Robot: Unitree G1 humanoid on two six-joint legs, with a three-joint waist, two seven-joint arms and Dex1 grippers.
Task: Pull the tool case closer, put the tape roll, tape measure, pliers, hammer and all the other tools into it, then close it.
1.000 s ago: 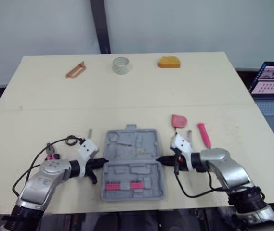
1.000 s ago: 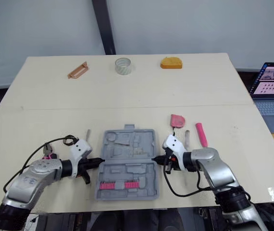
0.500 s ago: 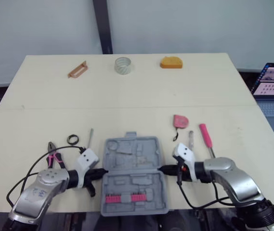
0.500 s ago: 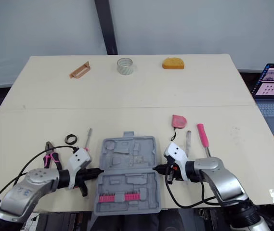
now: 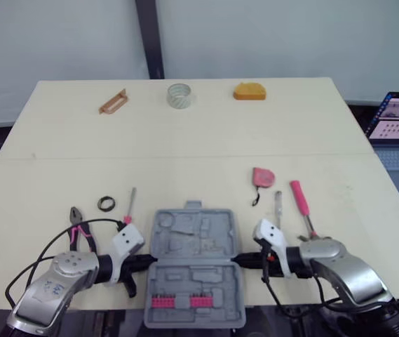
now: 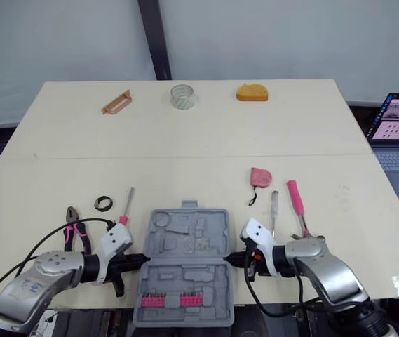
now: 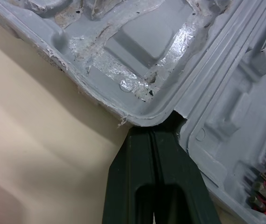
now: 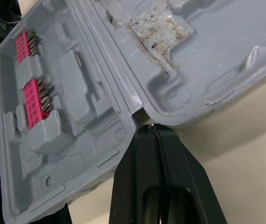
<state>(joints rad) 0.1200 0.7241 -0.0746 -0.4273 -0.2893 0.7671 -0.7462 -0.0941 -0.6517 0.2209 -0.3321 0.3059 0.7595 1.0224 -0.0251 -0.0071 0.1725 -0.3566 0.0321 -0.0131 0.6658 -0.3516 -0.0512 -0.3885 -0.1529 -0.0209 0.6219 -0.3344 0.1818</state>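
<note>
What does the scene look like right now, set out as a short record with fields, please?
Tool case: open, at the table's near edge, pink bit strips in the near half
Left claw: shut, at the case's left hinge notch
Right claw: shut, at the right hinge notch
Left of case: pliers, small screwdriver
Right of case: tape measure
Far edge: tape roll

Head stereo pair sits above my arms, facing forward and down, far enough back to take in the whole counter (image 5: 185,140). Both eyes share almost the same scene, offset slightly sideways. Left wrist cam looks along my left jaws, very close on the tool case (image 7: 179,56) edge at their tips. Right wrist cam looks along my right jaws, same closeness, opposite edge. Both wrist views share the case's hinge seam and the pink bit strip (image 8: 30,93).
</note>
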